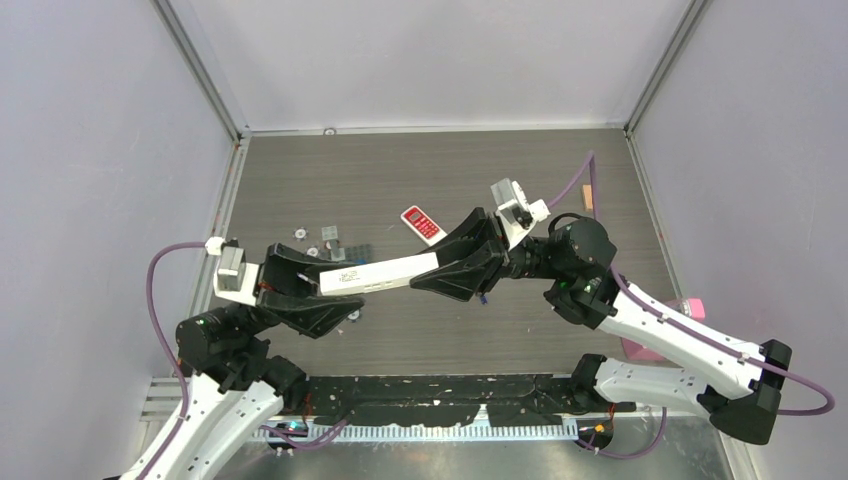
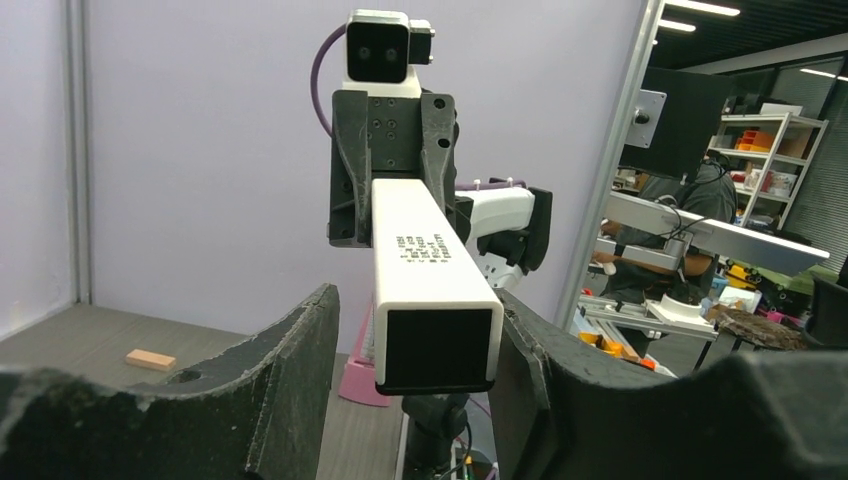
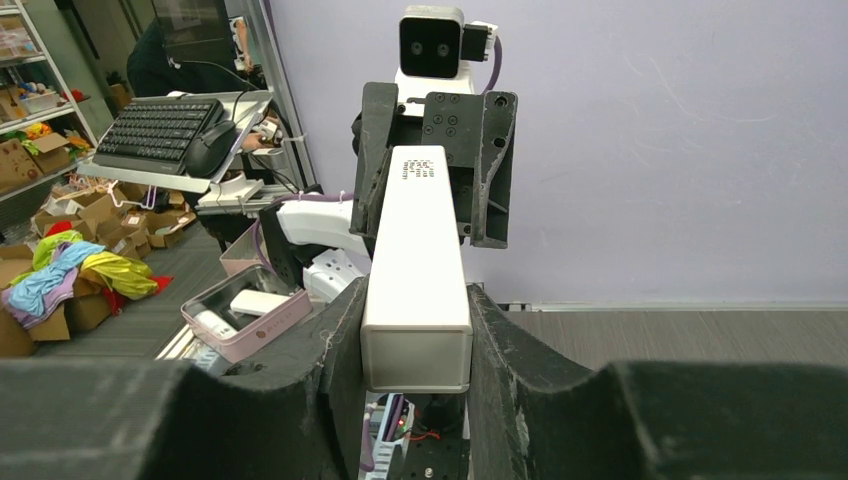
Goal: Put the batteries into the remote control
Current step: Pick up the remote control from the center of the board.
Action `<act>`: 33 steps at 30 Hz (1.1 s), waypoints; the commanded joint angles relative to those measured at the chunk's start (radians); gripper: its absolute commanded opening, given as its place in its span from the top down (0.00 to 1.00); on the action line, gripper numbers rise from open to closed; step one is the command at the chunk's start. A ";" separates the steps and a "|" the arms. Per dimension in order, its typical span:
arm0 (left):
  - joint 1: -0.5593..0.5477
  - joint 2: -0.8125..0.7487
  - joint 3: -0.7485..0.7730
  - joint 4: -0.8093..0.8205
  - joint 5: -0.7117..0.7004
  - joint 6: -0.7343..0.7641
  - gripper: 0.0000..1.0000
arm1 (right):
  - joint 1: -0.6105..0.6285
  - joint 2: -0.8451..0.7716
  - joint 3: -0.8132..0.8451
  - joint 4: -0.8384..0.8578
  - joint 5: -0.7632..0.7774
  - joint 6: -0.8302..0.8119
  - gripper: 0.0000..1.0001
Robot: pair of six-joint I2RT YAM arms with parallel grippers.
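With your left pincer [image 1: 322,288] spread around the remote control [image 1: 385,273], only your right pincer [image 1: 440,268] pinched it; it could twist loose and drop.

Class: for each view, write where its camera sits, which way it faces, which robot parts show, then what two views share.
Top external: above, behind the robot, looking down at the table; left arm and right arm show.
Left wrist: on the left arm, looking along the remote control toward the right gripper; left fingers below.
Right wrist: opposite way, facing the left gripper; right fingers below.
Shared: the remote control.
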 commanded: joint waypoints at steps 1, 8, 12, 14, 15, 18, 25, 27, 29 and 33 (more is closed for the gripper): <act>-0.001 -0.003 0.004 0.054 -0.021 0.001 0.45 | 0.003 0.006 0.002 0.079 0.015 0.014 0.94; -0.002 0.004 0.007 0.064 -0.013 -0.005 0.53 | 0.005 0.011 0.001 0.092 0.016 0.019 0.94; -0.004 0.009 0.008 0.065 -0.007 -0.005 0.70 | 0.005 0.010 0.001 0.094 0.018 0.026 0.94; -0.006 0.011 0.008 0.066 -0.006 -0.005 0.82 | 0.005 0.011 0.001 0.095 0.021 0.026 0.94; -0.007 0.012 0.006 0.067 -0.006 -0.004 0.89 | 0.005 0.010 0.001 0.094 0.022 0.027 0.94; -0.008 0.012 0.003 0.068 -0.009 0.000 1.00 | 0.005 0.012 0.001 0.091 0.025 0.035 0.94; -0.008 -0.001 -0.009 0.019 0.020 0.127 1.00 | 0.004 -0.010 0.000 -0.055 0.083 0.079 0.43; -0.008 -0.011 -0.014 -0.019 0.038 0.208 1.00 | 0.003 -0.030 -0.008 -0.089 0.071 0.112 0.28; -0.008 -0.021 -0.018 -0.037 0.057 0.269 1.00 | 0.003 -0.057 -0.028 -0.097 0.050 0.164 0.17; -0.008 -0.030 0.002 -0.116 0.134 0.399 1.00 | 0.003 -0.126 -0.061 -0.146 0.104 0.302 0.06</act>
